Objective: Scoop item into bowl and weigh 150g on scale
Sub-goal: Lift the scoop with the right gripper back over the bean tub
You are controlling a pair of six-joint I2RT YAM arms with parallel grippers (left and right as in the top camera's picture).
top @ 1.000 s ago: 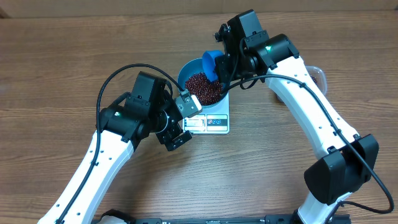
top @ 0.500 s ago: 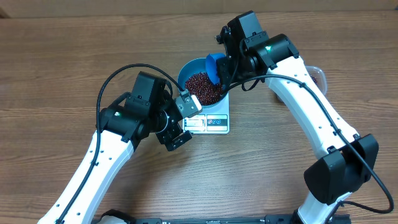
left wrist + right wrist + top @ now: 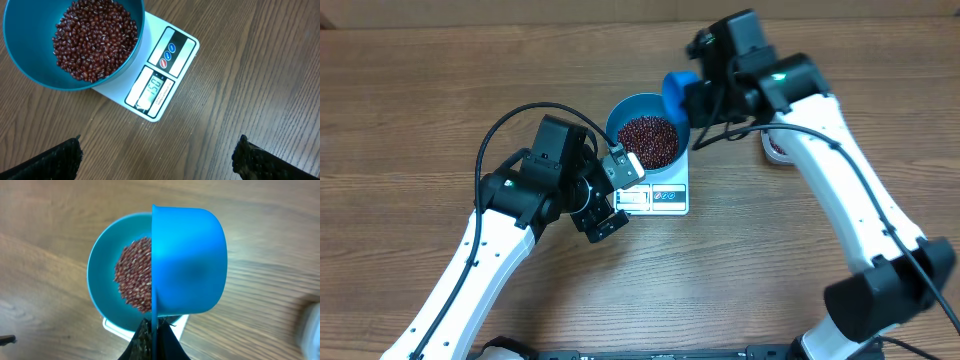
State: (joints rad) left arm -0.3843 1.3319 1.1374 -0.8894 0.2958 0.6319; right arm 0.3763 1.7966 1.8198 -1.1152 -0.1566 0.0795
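The teal bowl [image 3: 620,115] stands on the white scale [image 3: 670,196], with a heap of red-brown beans [image 3: 648,140] inside. In the left wrist view the bowl [image 3: 30,75], beans [image 3: 95,40] and scale [image 3: 172,50] show from above, and the display reads 150. My left gripper [image 3: 157,157] hangs open over bare wood just in front of the scale, seen from overhead as the left gripper [image 3: 616,196]. My right gripper [image 3: 156,335] is shut on the thin handle of a blue scoop [image 3: 190,260], tipped on its side above the bowl's [image 3: 102,285] right rim. The scoop's inside is hidden.
A clear tub [image 3: 776,146] with beans peeks out under the right arm, to the right of the scale. The scoop [image 3: 677,90] sits off the bowl's upper right edge in the overhead view. Wooden tabletop surrounds everything.
The right arm has swung to the right and carried the scoop from over the beans to beyond the bowl's upper right rim. The left arm has stayed still.
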